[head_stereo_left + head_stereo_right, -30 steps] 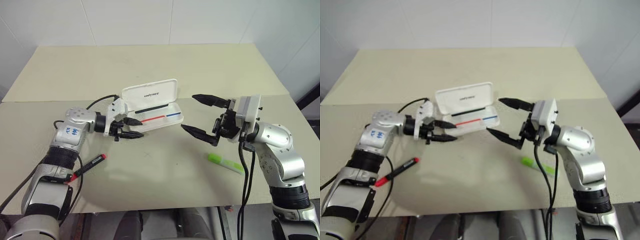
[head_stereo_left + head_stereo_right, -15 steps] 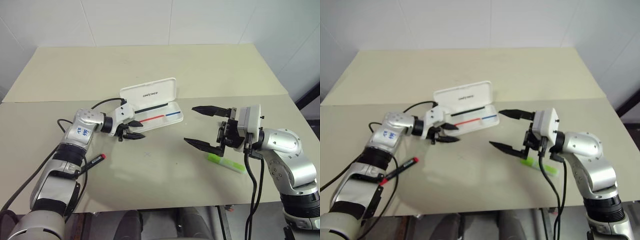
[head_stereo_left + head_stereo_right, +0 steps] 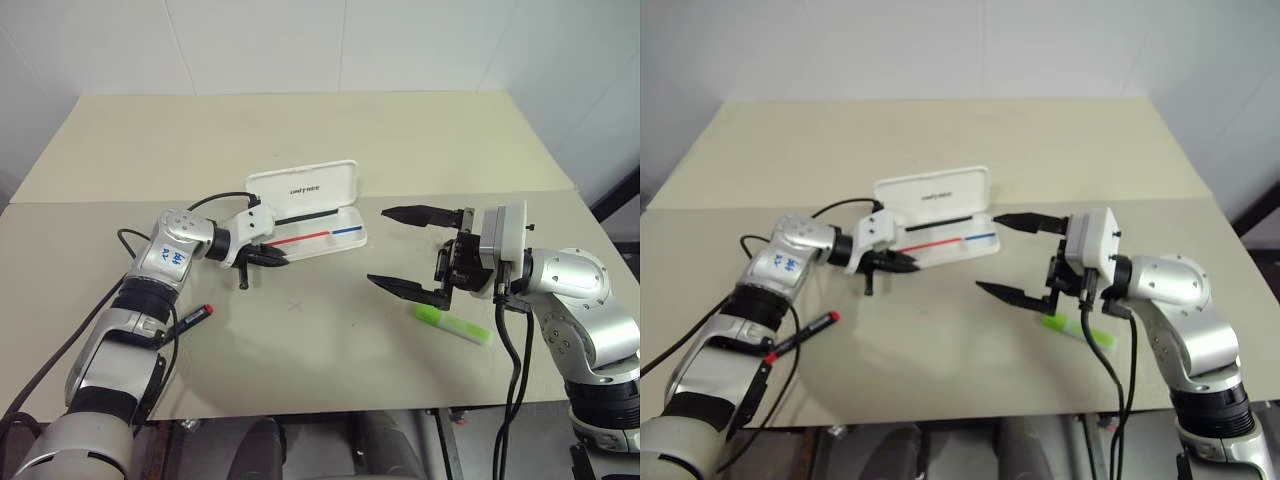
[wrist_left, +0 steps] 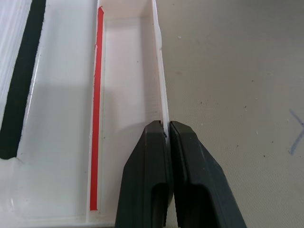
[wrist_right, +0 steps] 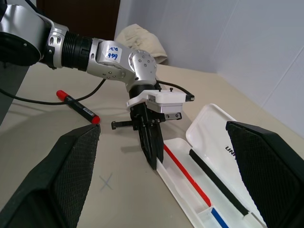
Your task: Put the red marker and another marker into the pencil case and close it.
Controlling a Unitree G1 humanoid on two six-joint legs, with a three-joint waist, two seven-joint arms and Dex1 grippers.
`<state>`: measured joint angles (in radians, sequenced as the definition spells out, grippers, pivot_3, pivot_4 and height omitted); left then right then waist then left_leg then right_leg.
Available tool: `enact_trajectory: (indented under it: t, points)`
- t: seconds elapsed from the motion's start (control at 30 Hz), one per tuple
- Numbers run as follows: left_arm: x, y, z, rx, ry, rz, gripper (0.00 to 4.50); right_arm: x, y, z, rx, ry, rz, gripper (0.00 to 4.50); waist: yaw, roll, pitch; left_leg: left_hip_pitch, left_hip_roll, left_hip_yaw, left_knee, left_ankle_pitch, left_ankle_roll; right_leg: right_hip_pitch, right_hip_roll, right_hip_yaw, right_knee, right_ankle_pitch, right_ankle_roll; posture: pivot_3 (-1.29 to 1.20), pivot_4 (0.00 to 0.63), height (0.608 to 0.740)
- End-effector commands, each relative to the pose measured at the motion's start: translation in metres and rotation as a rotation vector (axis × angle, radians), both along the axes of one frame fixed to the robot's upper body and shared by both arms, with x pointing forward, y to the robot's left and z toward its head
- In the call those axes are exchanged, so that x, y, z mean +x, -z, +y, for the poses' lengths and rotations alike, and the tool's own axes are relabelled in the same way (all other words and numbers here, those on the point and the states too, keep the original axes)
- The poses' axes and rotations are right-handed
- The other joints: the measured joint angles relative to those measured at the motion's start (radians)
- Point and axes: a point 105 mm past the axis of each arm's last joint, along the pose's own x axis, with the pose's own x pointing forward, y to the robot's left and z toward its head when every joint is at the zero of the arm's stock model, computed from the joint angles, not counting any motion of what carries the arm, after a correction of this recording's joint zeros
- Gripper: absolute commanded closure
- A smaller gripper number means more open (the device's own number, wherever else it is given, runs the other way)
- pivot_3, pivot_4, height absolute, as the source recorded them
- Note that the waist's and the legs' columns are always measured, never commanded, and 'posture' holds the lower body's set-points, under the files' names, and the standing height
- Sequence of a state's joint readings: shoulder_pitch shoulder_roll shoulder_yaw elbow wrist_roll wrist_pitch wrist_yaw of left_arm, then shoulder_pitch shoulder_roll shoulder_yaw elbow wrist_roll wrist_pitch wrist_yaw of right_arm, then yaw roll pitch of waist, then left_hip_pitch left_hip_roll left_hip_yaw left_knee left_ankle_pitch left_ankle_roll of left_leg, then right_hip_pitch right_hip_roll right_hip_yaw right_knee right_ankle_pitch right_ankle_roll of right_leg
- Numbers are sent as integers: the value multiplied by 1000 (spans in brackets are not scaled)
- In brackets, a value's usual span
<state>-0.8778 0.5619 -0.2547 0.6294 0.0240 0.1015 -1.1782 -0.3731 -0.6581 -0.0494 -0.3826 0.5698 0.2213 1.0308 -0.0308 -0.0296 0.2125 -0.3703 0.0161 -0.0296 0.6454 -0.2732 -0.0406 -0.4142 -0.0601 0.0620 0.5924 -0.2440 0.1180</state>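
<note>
Left pincer (image 4: 166, 135) newly pinched onto lengthwise front wall of pencil case (image 3: 330, 238); right pincer (image 3: 400, 250) agape.

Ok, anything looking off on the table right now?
Yes: the left claw is shut on the front wall of the open white plastic pencil case, not on a marker. The slim red marker and stubby lime-green highlighter lie outside.

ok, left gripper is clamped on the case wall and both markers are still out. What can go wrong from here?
1. The left gripper pinches only the thin front wall of the open white plastic pencil case; a pull could drag or tip the light case.
2. The slim red-capped marker lies beside the left forearm; the arm could knock it away.
3. The right gripper hangs open above the stubby lime-green highlighter; a poor descent might roll it.
</note>
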Motion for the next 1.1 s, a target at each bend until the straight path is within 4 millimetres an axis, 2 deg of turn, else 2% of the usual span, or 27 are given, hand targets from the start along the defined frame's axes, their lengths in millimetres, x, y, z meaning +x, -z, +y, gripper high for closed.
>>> enact_trajectory:
  t: [0.03,0.27,0.4,0.63,0.87,1.1]
  points:
    - [-9,-2,-1,53,56,-11,4486,4,-8,-9,21,31,-26,0,0,0,0,0,0,0,1,0,0,0,0,0,-1,-1,-1,0,150,740]
    - [-37,-17,-12,68,140,-69,4486,18,8,-32,15,123,20,0,3,0,0,-1,0,-1,0,-2,1,0,0,0,1,2,3,0,150,740]
    - [-66,-9,-17,71,182,-53,4486,22,15,-43,-1,162,35,0,2,0,0,-2,0,-1,0,-4,1,-1,-1,0,0,0,4,0,150,740]
    - [-99,2,-27,46,226,-20,4486,20,23,-58,-31,201,54,0,3,0,0,-2,0,-1,0,-5,1,0,-1,0,0,-1,2,0,150,740]
    - [-110,13,-16,74,233,-2,4486,15,26,-66,-51,219,61,0,0,0,0,-1,0,0,1,-5,1,0,-1,1,-1,-3,-1,0,150,740]
    - [-106,23,-9,89,232,-17,4486,15,23,-63,-42,219,53,0,1,0,0,0,1,1,1,-5,1,0,0,1,-1,-4,-3,0,150,740]
